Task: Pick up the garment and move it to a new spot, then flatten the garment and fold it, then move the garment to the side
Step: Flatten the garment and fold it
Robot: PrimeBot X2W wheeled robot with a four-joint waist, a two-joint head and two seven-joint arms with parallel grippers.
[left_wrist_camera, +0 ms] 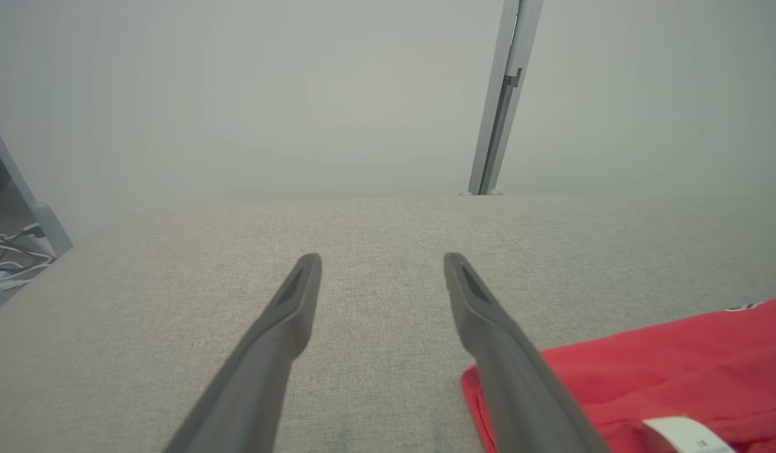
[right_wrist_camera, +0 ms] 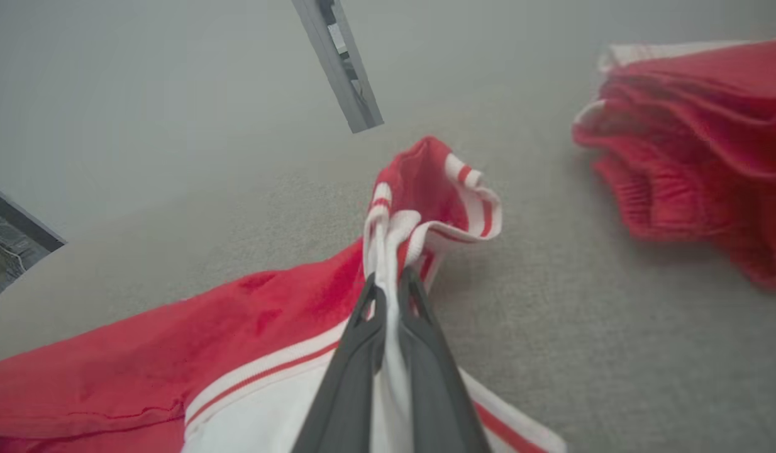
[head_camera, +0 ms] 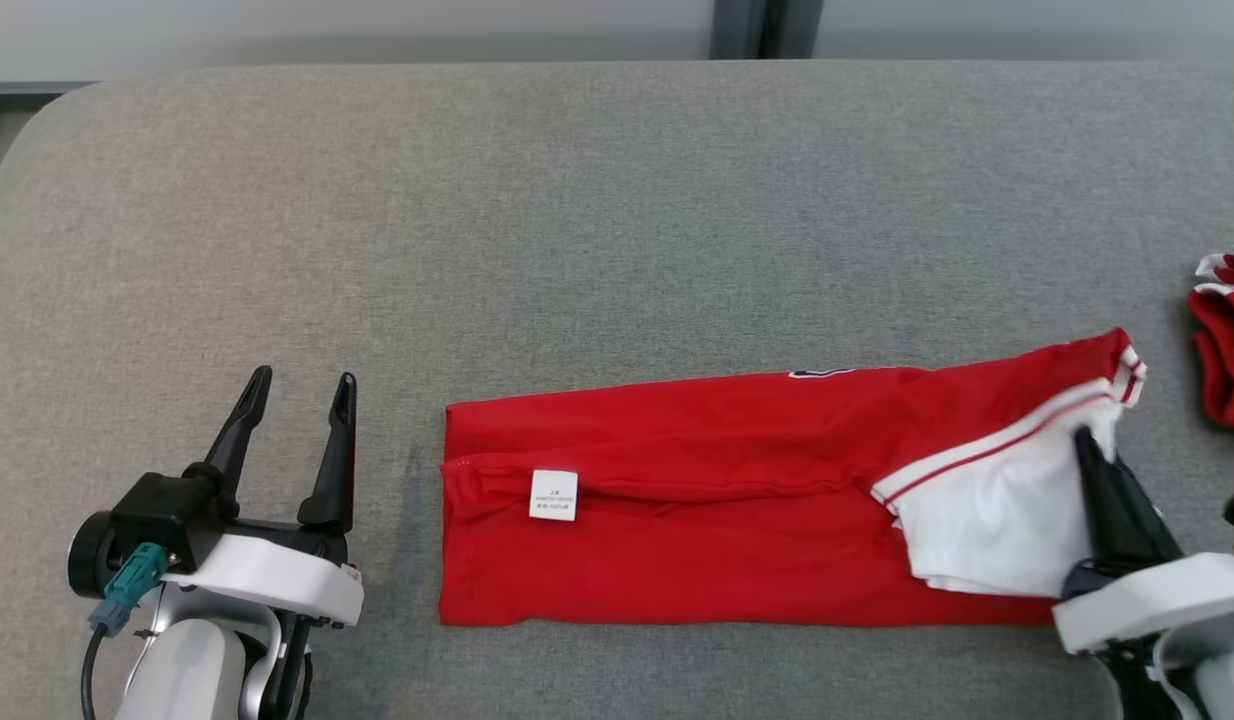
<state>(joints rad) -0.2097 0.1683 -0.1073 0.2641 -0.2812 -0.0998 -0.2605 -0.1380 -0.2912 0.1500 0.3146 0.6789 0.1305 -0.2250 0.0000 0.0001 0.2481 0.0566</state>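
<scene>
At my right gripper (right_wrist_camera: 388, 288), 2 fingers pinch the white striped edge of the garment (head_camera: 697, 500), which lies folded long on the near side of the table (head_camera: 577, 220). My left gripper (head_camera: 299, 385) hangs spread just beside its left edge. Bare table stretches beyond; a red pile (head_camera: 1227, 350) sits apart, right.

Red garment (head_camera: 737, 500) with white striped trim, folded into a long band, flat on grey table, white label facing up
</scene>
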